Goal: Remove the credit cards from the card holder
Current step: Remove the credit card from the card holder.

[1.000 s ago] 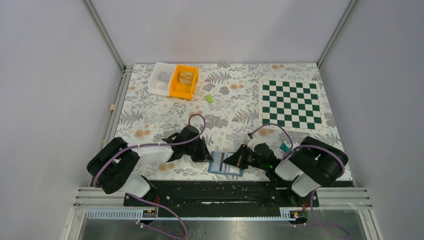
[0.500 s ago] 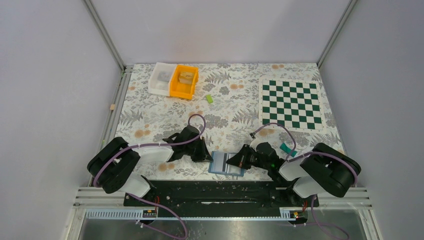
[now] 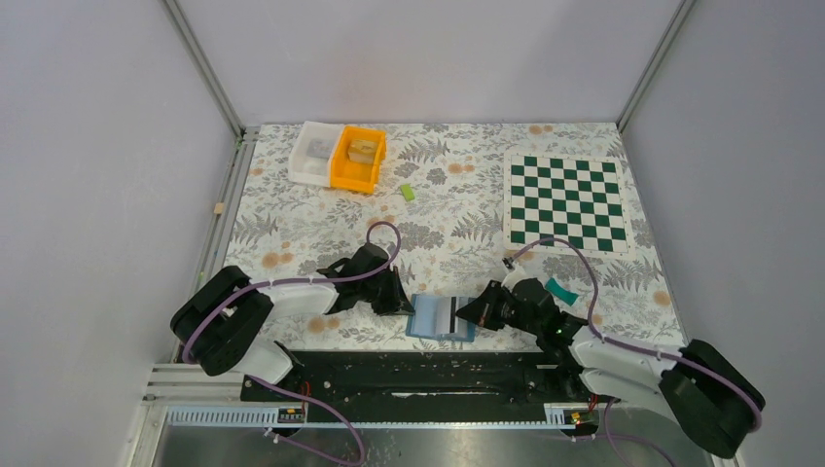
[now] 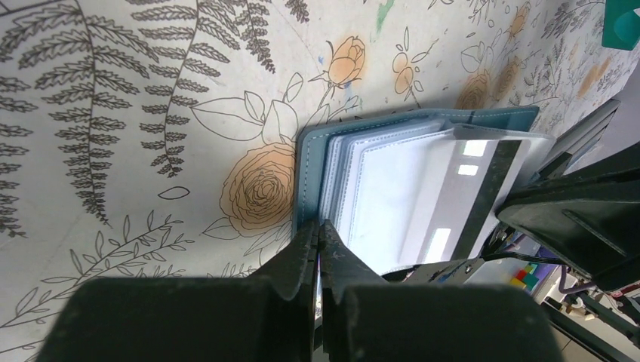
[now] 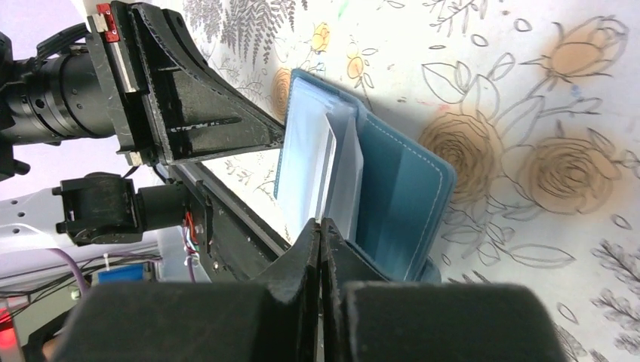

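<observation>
The blue card holder [image 3: 424, 319] lies open on the floral table near the front edge, its clear sleeves fanned up [image 4: 377, 188]. My left gripper [image 3: 409, 305] is shut, its tips [image 4: 318, 226] resting on the holder's left edge [image 4: 309, 151]. A white credit card with a dark stripe [image 3: 450, 316] [image 4: 483, 188] sticks out of the holder on the right. My right gripper [image 3: 477, 313] [image 5: 321, 222] is shut on that card's edge [image 5: 343, 173], just beside the holder's blue cover [image 5: 400, 196]. A teal-green credit card [image 3: 559, 289] [image 4: 623, 23] lies on the table behind the right arm.
A white bin [image 3: 313, 152] and an orange bin [image 3: 358, 158] stand at the back left, with a small lime-green block [image 3: 407, 192] to their right. A green chessboard mat [image 3: 566, 201] covers the back right. The black base rail [image 3: 418, 375] runs just in front of the holder.
The right arm has swung out to the right and its gripper has drawn back from the holder's middle to its right edge. More of the striped card now shows. The left arm has stayed still.
</observation>
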Motion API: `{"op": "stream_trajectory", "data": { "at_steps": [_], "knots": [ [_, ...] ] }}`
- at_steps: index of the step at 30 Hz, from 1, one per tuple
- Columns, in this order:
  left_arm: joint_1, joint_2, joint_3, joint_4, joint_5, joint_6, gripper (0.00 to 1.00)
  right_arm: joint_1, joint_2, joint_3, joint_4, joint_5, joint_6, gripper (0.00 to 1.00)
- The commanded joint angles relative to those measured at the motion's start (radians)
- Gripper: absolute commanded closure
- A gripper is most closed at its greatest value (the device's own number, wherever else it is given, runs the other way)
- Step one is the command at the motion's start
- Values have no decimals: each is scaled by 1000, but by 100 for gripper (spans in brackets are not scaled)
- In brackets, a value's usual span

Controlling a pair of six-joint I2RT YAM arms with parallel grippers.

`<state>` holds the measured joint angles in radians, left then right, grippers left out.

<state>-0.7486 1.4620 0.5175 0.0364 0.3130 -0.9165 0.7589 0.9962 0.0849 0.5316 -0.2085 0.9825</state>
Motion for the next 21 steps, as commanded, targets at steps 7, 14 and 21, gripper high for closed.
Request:
{"op": "stream_trajectory", "data": {
  "at_steps": [7,14,21],
  "knots": [
    [-16,-84,13,-170,-116,78,82,-11,-258,102,-422,108,-64,100],
    [-27,-208,129,-236,-172,183,65,-11,-263,146,-453,94,-45,100],
    [-114,-313,154,-199,-219,289,55,-11,-257,174,-450,87,-21,100]
  ]
}}
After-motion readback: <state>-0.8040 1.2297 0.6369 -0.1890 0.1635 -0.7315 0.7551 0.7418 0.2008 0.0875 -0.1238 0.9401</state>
